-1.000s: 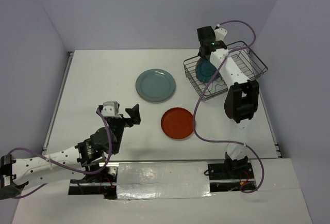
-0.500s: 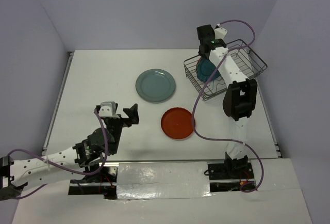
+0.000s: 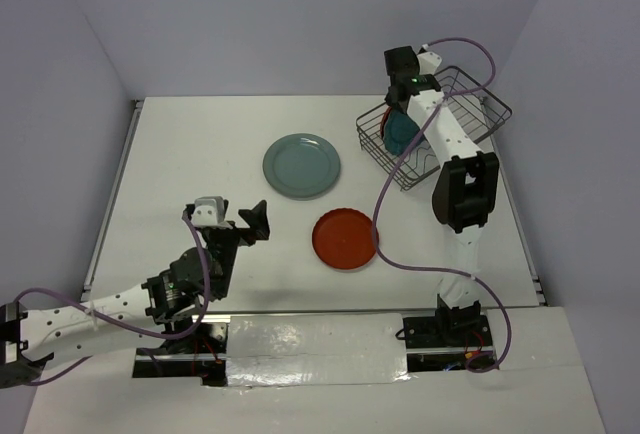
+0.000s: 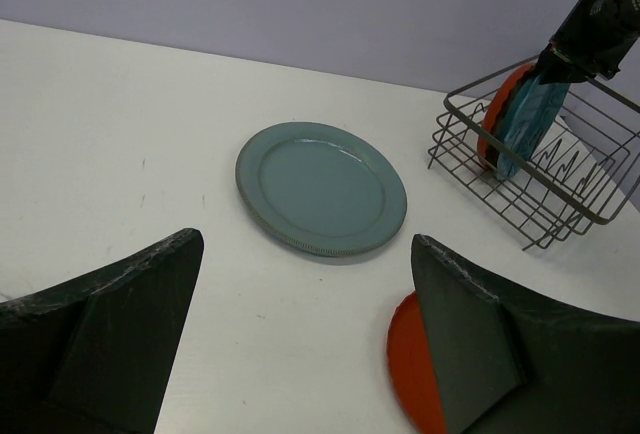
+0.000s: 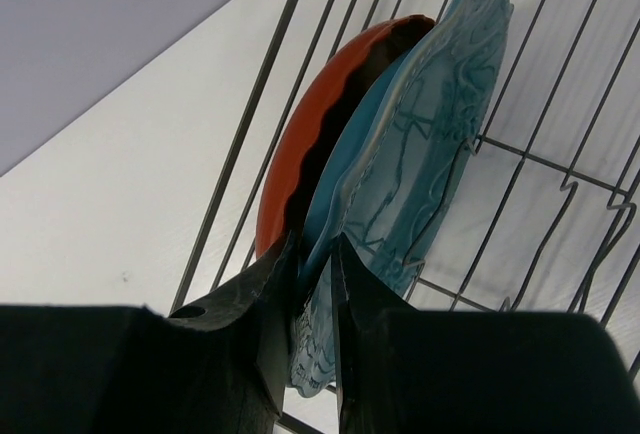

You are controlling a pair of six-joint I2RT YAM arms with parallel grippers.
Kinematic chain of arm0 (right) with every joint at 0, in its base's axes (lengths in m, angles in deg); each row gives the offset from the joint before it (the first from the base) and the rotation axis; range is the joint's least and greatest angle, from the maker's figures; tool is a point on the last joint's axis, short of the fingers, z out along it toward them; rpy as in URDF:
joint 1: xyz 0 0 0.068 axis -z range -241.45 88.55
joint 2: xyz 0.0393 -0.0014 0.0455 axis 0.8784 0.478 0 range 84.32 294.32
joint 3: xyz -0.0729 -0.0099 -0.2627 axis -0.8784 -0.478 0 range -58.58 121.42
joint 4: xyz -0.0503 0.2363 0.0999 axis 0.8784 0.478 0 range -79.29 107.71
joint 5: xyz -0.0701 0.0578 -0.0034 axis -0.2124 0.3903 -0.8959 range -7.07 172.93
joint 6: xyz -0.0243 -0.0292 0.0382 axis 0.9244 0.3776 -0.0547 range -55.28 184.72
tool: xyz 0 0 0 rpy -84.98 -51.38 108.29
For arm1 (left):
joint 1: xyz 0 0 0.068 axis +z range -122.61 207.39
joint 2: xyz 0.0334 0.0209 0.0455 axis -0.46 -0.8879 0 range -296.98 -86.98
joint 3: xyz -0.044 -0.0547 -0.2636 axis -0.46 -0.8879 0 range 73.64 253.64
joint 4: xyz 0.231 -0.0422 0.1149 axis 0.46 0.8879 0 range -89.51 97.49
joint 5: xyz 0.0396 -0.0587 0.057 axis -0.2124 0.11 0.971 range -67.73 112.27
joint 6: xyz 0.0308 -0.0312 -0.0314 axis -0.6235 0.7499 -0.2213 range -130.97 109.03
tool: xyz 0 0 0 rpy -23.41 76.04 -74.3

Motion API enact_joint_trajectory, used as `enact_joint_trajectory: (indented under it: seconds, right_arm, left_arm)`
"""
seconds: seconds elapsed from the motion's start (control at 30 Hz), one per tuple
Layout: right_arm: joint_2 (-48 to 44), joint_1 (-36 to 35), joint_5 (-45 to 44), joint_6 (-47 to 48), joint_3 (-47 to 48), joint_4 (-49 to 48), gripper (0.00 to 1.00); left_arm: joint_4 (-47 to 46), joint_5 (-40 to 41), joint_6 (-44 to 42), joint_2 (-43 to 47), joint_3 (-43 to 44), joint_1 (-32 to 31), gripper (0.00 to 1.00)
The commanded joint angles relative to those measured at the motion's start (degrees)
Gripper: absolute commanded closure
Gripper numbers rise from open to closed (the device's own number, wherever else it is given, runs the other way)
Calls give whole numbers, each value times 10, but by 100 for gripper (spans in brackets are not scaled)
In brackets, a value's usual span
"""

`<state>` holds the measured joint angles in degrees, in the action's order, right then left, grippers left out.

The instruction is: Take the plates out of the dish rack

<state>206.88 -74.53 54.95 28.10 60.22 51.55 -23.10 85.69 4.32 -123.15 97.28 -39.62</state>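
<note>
Now look at your right gripper (image 5: pixel 313 254) in the right wrist view. Its two fingers are close together, and they pinch the rim of the teal plate (image 5: pixel 420 154). One finger (image 5: pixel 270 294) sits on the side where the red plate in the rack (image 5: pixel 320 114) is. The other finger is on the open side of the teal plate. The teal plate has a wavy edge and a raised pattern on its face.

The teal plate stands up on its edge inside the dish rack (image 3: pixel 490 114). It leans right against the red plate in the rack, and the two touch or nearly touch. Both are at the left end of the rack, as you see in the left wrist view. The rack is at the far right corner of the table (image 3: pixel 200 154), and your right arm reaches out over it.

Two more plates lie flat on the table, outside the rack. The grey-green plate (image 3: pixel 302 166) is near the middle, to the left of the rack. The red plate on the table (image 3: pixel 344 239) is closer to you, just beside the grey-green one but not touching it.

Your left gripper (image 4: pixel 305 249) is spread wide and holds nothing. It hangs over the near left part of the table. It points at the grey-green plate, well apart from it.
</note>
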Motion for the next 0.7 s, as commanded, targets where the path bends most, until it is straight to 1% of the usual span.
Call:
enact_joint_trajectory:
  seconds: [0.0,0.67]
  right_arm:
    - [-46,1,20,11,-17,-17,100]
    - [-77,1,13,15,66,35,100]
  left_arm:
    - [-22,10,2,0,15,-2,3]
    - [-22,14,-2,-8,18,-2,2]
